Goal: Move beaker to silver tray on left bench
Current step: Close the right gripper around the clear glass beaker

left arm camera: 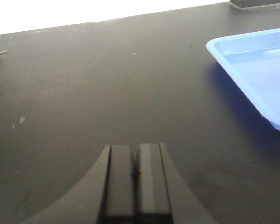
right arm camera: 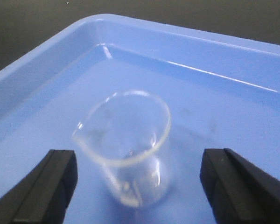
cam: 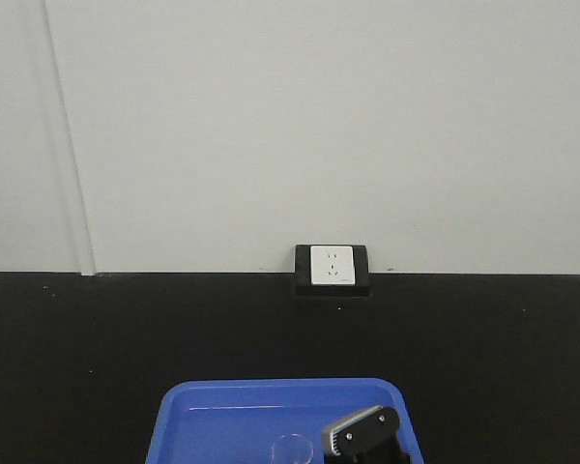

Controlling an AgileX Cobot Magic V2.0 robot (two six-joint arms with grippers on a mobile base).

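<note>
1. Beaker (right arm camera: 128, 144), clear glass and nearly transparent, stood upright on the floor of the blue tray (right arm camera: 214, 93). Its round rim had a small pouring lip that pointed toward the left of the right wrist view.
2. The right gripper (right arm camera: 140, 175) was spread wide around the beaker. One black finger (right arm camera: 51, 182) lay on one side of the glass and its partner on the other. Blue floor showed between each finger and the glass, so neither touched it and nothing was held.
3. In the front-facing view the beaker showed only as a faint circle at the bottom edge. It sat just beside the right gripper's grey-and-black body, and both were inside the tray's raised rim.
4. The blue tray rested on a black worktop (cam: 97, 338). The worktop ran back to a white wall (cam: 319, 116), where a wall socket (cam: 333, 268) in a black frame sat directly behind the tray.
5. The left gripper (left arm camera: 135, 172) was over bare black worktop, apart from the tray, whose rounded corner appeared at the right of its own view.
6. Its jaws were pressed together with only a thin dark seam between them, and they gripped nothing.
</note>
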